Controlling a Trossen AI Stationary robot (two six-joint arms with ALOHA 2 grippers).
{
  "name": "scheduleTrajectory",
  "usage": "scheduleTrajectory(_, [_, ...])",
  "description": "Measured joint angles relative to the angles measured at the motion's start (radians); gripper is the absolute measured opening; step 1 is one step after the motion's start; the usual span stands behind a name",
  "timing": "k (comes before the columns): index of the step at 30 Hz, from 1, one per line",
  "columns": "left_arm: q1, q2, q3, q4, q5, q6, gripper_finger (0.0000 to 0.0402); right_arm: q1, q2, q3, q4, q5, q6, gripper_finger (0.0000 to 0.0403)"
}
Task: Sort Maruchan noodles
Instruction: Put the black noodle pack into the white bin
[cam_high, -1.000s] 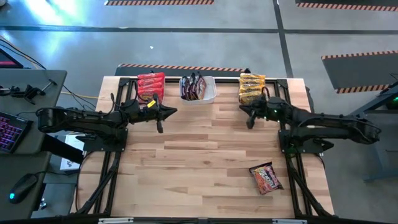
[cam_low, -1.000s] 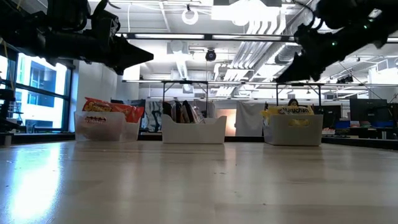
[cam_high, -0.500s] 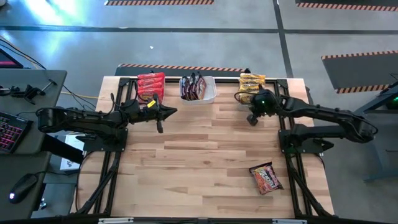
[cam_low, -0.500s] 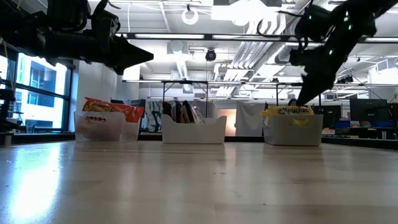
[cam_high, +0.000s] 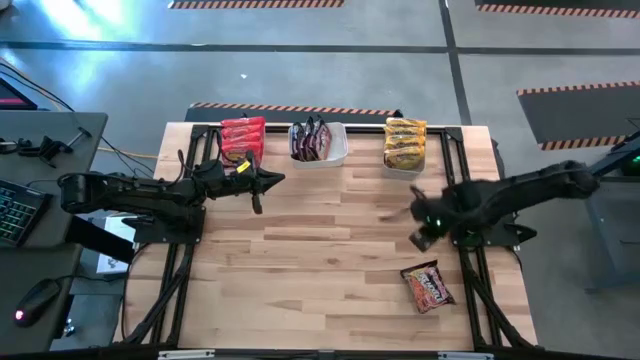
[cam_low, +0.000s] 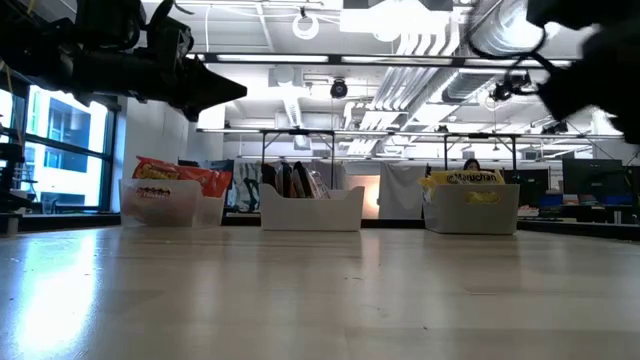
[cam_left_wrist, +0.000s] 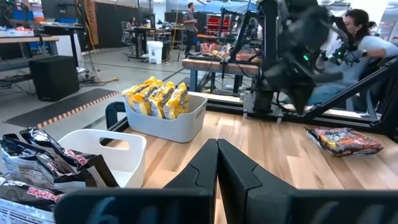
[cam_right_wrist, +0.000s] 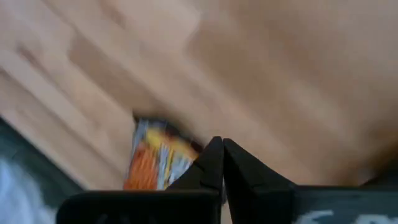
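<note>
On the table (cam_high: 330, 240), a noodle packet (cam_high: 428, 286) lies near the right gripper (cam_high: 420, 238).

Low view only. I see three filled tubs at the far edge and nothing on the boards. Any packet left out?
Observer: Yes. One loose packet lies flat on the table, on the right arm's side, at the edge away from the tubs.
Operator: Right hand on it?
Observer: No. The right hand is above the table between that packet and the tubs, shut and empty.
Operator: Left hand?
Observer: The left hand is shut and holds nothing, near the red packets.
</note>
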Motion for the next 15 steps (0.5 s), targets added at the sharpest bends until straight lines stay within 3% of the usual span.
scheduleTrajectory(4, [0.0,0.0,0.0,-0.003,0.0,-0.006,0.0,0.199,0.002,-0.08,0.146,-0.085,0.266,0.0])
scheduleTrajectory(9, [0.0,0.0,0.0,-0.004,0.0,-0.006,0.0001,0.367,0.01,-0.118,0.281,-0.094,0.522,0.0])
scheduleTrajectory(15, [0.0,0.0,0.0,0.002,0.0,-0.006,0.0,0.43,0.081,-0.143,0.289,-0.093,0.594,0.0])
